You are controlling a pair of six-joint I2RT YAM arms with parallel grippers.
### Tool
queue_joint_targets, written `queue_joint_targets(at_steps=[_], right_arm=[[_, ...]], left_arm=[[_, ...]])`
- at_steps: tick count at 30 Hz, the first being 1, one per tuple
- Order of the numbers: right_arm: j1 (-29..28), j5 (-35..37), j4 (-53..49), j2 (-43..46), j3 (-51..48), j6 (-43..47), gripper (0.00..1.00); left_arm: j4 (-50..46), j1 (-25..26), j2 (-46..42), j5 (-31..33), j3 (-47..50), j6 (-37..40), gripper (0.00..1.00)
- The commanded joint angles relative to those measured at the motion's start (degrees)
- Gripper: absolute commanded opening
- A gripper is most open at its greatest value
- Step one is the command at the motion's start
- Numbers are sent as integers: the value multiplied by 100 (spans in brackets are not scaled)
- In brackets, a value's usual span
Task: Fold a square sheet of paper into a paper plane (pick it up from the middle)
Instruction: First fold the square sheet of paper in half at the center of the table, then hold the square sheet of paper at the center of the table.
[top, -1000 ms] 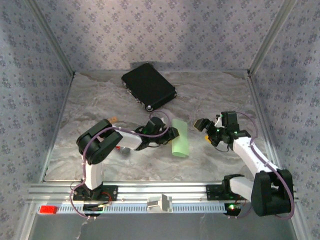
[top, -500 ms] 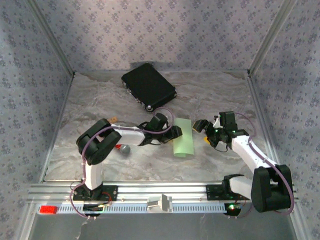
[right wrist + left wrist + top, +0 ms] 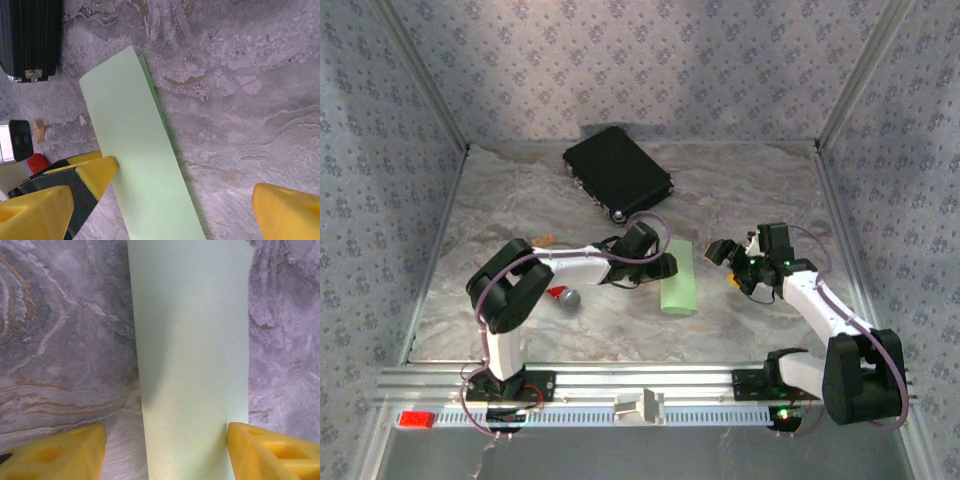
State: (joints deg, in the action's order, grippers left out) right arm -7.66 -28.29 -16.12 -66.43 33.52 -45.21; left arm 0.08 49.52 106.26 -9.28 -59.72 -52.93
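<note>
The square sheet of paper [image 3: 680,278] lies folded into a long light-green strip on the marble table. My left gripper [image 3: 667,266] sits low at its left long edge, open. In the left wrist view the strip [image 3: 192,350] runs up between the yellow fingers. The right finger [image 3: 272,450] touches the strip's edge and the left finger [image 3: 55,452] stands clear of it over bare table. My right gripper [image 3: 723,264] hovers just right of the paper, open wide and holding nothing. From the right wrist the strip [image 3: 140,165] runs diagonally, with a left-arm fingertip [image 3: 97,172] against its edge.
A black rectangular case [image 3: 617,172] lies at the back of the table, also seen from the right wrist [image 3: 27,35]. A red-handled tool with a grey head [image 3: 565,296] lies under the left arm. A small tan scrap [image 3: 546,240] sits to the left.
The left jaws have widened and the left arm has shifted a little over the table, uncovering the red-handled tool. The paper now lies straighter. The right gripper has barely moved.
</note>
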Motion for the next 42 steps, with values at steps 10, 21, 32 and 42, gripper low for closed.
queue_joint_targets(at_steps=[10, 21, 32, 42], right_arm=[[-49, 114, -190, -63, -6, 99, 94], [-56, 129, -185, -65, -27, 95, 94], [-59, 118, -199, -27, -48, 88, 94], [-53, 114, -203, -27, -46, 95, 94]], left_arm=[[-985, -36, 152, 352, -315, 458, 60], [-1676, -25, 502, 290, -796, 1037, 59], [-2002, -30, 731, 478, -1007, 947, 59], [-2099, -20, 852, 530, -1058, 896, 58]])
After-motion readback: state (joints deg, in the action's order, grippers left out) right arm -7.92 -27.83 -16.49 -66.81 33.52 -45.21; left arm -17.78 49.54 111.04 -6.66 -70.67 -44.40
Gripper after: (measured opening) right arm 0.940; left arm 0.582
